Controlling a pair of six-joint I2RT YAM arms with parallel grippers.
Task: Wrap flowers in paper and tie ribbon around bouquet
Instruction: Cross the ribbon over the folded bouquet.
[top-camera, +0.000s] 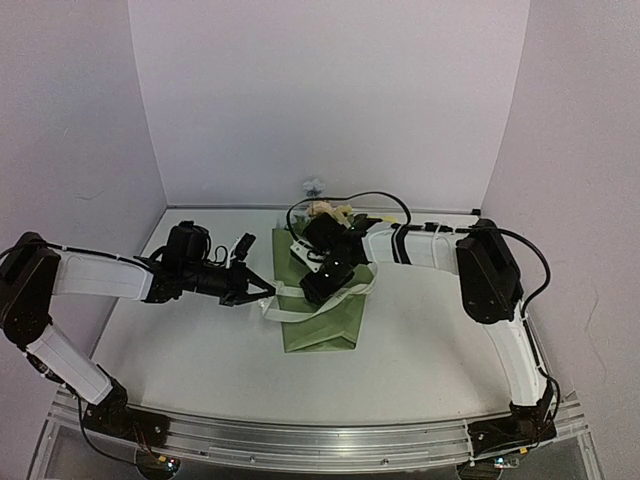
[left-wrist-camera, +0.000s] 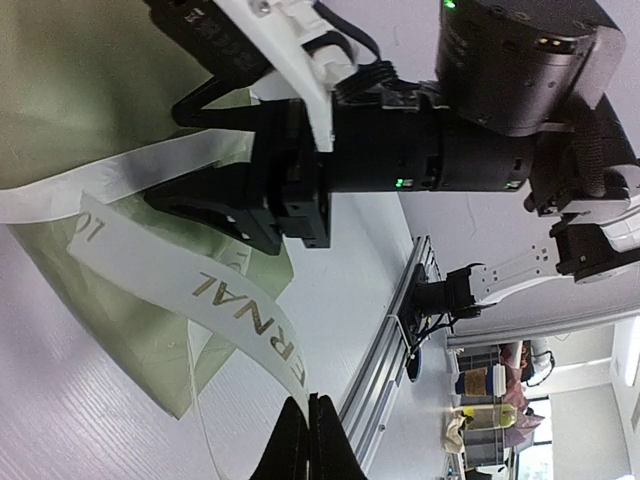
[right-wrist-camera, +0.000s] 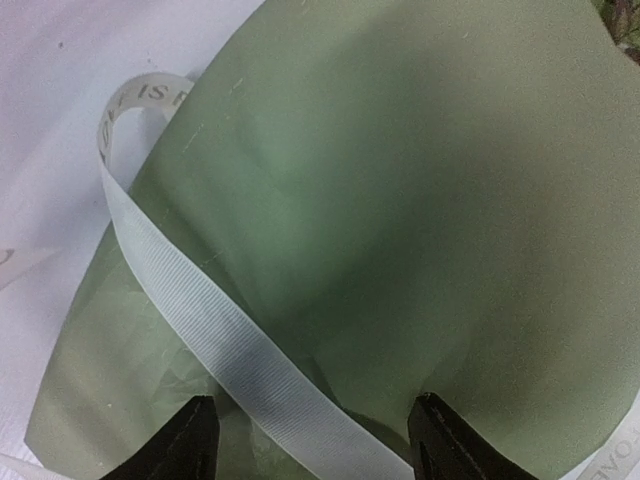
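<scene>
White table (top-camera: 190, 350) under pale walls carried the bouquet (top-camera: 322, 325), an olive cone lying near the middle with the flowers (top-camera: 328, 210) poking out of its far end. Left of the bouquet, your left gripper (left-wrist-camera: 308, 440) was pinched shut on the ribbon (left-wrist-camera: 235, 305), holding one end drawn out to the side. I judge that was to keep the band from going slack while the other arm worked. From that pinch the ribbon ran rightward and crossed the bouquet's near half, lying over the paper (right-wrist-camera: 400, 200). Directly above the bouquet, your right gripper (right-wrist-camera: 320, 450) hung with its jaws spread, one finger on either side of the ribbon. The band passed between them without being clamped. That placement reads as lining up a pinch on the ribbon where it lay on the paper. The wrap looked done, but no knot showed, so the tie was not yet made.
</scene>
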